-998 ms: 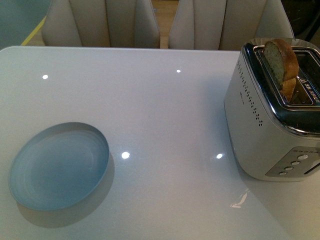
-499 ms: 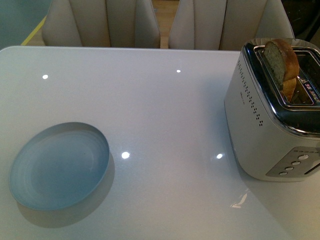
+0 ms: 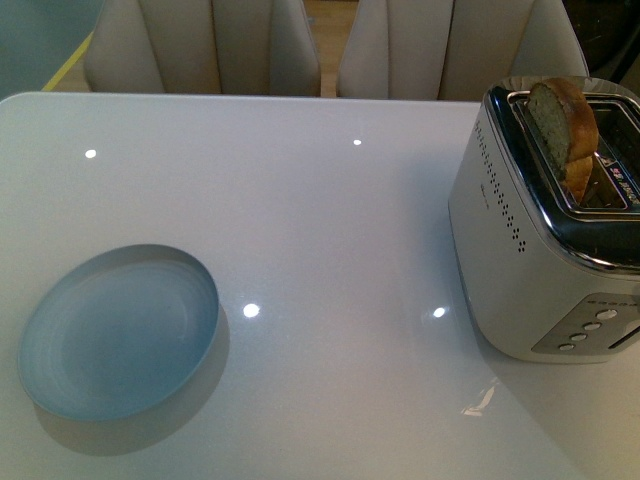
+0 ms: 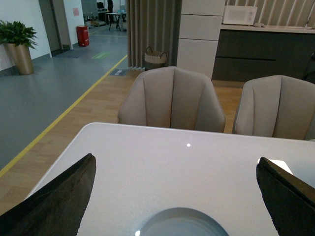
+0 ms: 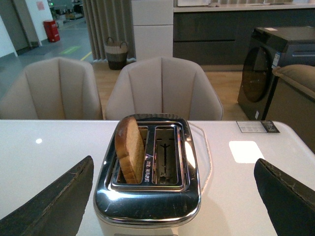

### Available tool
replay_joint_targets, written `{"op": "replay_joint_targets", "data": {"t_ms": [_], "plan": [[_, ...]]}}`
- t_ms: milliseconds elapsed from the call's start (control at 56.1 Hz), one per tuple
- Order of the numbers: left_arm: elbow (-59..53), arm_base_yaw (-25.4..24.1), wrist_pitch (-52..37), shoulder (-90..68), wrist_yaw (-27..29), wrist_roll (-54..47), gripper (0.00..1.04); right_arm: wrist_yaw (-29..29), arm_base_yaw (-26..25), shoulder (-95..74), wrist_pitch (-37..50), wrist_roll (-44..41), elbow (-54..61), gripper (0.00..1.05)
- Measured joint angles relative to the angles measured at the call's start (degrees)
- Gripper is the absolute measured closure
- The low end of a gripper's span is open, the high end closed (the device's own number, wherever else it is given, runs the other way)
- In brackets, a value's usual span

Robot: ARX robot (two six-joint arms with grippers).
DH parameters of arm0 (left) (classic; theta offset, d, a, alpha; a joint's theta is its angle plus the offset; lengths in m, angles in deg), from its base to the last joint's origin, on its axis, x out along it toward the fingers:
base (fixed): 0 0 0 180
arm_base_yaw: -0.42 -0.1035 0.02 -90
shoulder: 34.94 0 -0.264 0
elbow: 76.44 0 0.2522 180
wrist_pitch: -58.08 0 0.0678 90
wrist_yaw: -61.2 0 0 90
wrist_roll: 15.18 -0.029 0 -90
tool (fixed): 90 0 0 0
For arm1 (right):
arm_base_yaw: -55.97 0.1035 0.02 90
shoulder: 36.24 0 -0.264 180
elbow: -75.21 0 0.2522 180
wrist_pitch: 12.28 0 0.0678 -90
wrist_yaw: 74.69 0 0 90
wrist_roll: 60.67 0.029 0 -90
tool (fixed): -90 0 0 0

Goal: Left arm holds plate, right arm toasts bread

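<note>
The pale blue-grey plate (image 3: 118,332) lies empty on the white table (image 3: 330,230) at the front left; its far rim (image 4: 183,223) shows in the left wrist view. My left gripper (image 4: 177,196) hangs open on the near side of the plate, its dark fingers (image 4: 54,201) wide apart. The bread (image 3: 563,120) stands upright in the left slot of a silver toaster (image 3: 535,250) at the right, its top sticking out. In the right wrist view the bread (image 5: 130,155) and toaster (image 5: 147,196) sit between the fingers of my open right gripper (image 5: 174,196), which holds nothing. Neither arm shows in the front view.
Two beige chairs (image 3: 330,45) stand behind the table's far edge. The toaster's second slot (image 5: 166,160) is empty. Buttons (image 3: 590,325) line the toaster's front face. A dark appliance (image 5: 273,69) stands beyond the table on the right.
</note>
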Motion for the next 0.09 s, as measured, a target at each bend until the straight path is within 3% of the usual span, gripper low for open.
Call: {"op": "replay_joint_targets", "data": {"t_ms": [89], "plan": [[0.0, 0.0, 0.0, 0.0, 0.0, 0.02, 0.07, 0.0, 0.0, 0.0, 0.02, 0.0, 0.0, 0.09]]}}
